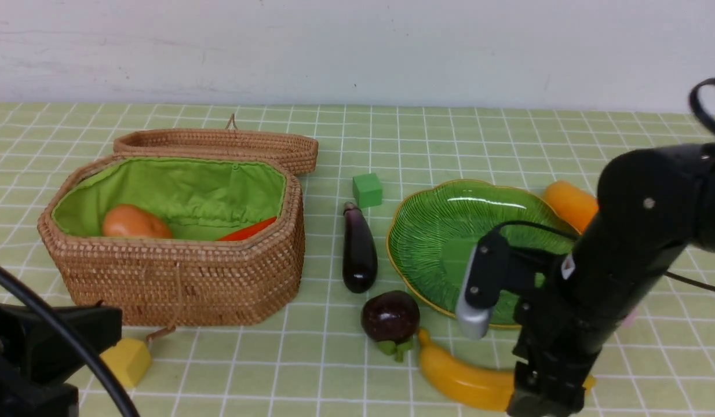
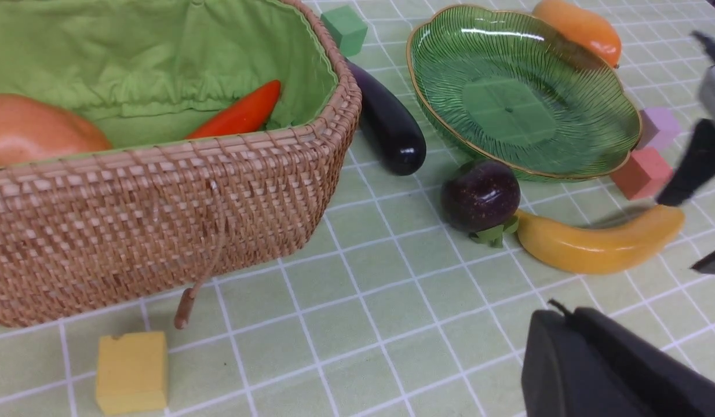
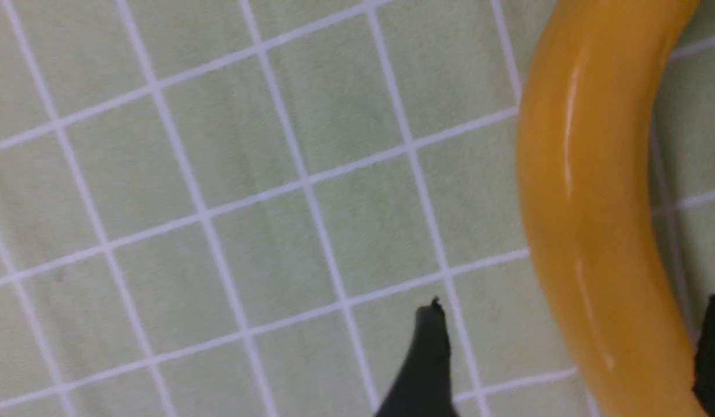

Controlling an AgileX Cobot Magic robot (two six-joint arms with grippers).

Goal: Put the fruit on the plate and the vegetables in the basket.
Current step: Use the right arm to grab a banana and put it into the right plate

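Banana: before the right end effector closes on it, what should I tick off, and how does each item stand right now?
1. Opening of the right end effector: ok, wide open.
2. banana between the fingertips: ok, one on each side.
3. Fingertips low enough around the banana: cannot tell from these views.
4. Banana free of the mangosteen: cannot tell, its green leaves sit right at the banana's tip.
5. plate ready to receive fruit: ok, nothing lies in it.
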